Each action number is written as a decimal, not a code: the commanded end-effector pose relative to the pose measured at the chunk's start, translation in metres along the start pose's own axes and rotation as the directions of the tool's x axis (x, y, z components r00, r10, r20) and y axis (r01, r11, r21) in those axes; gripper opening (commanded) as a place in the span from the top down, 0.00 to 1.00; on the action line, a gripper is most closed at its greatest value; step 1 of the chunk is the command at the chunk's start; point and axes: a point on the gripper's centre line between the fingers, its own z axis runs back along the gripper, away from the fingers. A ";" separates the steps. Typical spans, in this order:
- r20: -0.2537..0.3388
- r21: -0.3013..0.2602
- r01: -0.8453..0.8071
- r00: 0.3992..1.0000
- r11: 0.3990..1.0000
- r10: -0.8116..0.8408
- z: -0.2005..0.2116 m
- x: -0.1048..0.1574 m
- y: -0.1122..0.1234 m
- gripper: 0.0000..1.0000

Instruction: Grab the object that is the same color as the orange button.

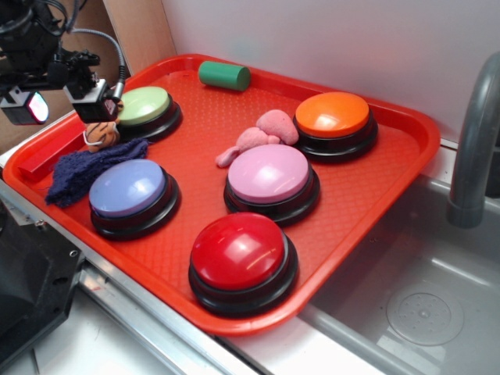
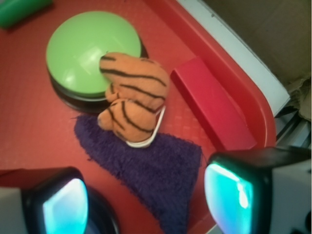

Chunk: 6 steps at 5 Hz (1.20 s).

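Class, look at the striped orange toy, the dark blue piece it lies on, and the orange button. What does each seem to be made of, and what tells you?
Striped orange toy: soft plush fabric, matte and rounded, apparently stuffed.
Dark blue piece: looks like terry or knitted cloth, with a fuzzy, frayed edge.
Orange button: probably hard plastic, its glossy dome catching light over a black base.

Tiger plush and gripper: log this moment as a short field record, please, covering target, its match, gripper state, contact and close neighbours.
target: orange striped tiger plush, lying partly on the purple cloth, against the green button
colour match: orange button, far side of the red tray
gripper: gripper open, above the plush
contact: none; both fingers clear of the plush
neighbours: red flat bar beside the plush along the tray rim; green cylinder at the far edge
grasp status: not yet made
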 end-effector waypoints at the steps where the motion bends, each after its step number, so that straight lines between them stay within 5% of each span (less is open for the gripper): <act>1: 0.030 0.021 -0.053 0.998 0.998 0.052 -0.009 0.011 0.011 0.00; 6: 0.007 -0.008 -0.008 1.000 1.000 0.008 -0.051 0.029 -0.004 0.00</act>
